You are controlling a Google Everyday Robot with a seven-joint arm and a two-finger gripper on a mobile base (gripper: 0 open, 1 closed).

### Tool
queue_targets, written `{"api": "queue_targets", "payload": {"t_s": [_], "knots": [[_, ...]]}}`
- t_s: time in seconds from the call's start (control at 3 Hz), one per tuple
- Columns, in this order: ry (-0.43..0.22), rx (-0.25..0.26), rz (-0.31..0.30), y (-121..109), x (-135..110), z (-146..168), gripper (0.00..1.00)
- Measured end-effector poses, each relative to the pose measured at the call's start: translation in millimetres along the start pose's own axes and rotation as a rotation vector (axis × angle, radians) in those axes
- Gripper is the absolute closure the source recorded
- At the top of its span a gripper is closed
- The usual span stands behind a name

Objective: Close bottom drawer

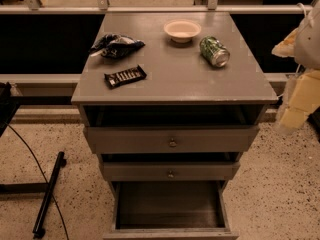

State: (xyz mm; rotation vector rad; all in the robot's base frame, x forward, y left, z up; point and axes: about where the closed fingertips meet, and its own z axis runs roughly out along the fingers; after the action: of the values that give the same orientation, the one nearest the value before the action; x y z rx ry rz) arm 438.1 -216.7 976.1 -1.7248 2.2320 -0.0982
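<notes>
The bottom drawer (170,206) of the grey-brown cabinet (175,81) is pulled far out toward me. Its dark, empty inside shows, and its front panel (170,234) lies at the lower edge of the view. The middle drawer (170,172) and the top drawer (172,140), each with a knob, are pulled out a little. My gripper (291,115) hangs on the pale yellow-white arm at the right edge. It is beside the cabinet's right corner at a height above the cabinet top, and it touches nothing.
On the cabinet top lie a white bowl (182,30), a green can on its side (214,51), a dark crumpled bag (116,45) and a dark snack bar (125,76). A black pole (49,194) and a cable lie on the speckled floor at the left. A rail (150,9) runs behind.
</notes>
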Motion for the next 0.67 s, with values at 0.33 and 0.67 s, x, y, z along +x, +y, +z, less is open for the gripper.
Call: {"api": "queue_targets", "payload": {"t_s": [0.33,0.67], "knots": [[0.0,0.0,0.0,0.0,0.0,0.0,0.0],[-0.032,-0.014,0.015,8.5,0.9,26.2,0.0]]}}
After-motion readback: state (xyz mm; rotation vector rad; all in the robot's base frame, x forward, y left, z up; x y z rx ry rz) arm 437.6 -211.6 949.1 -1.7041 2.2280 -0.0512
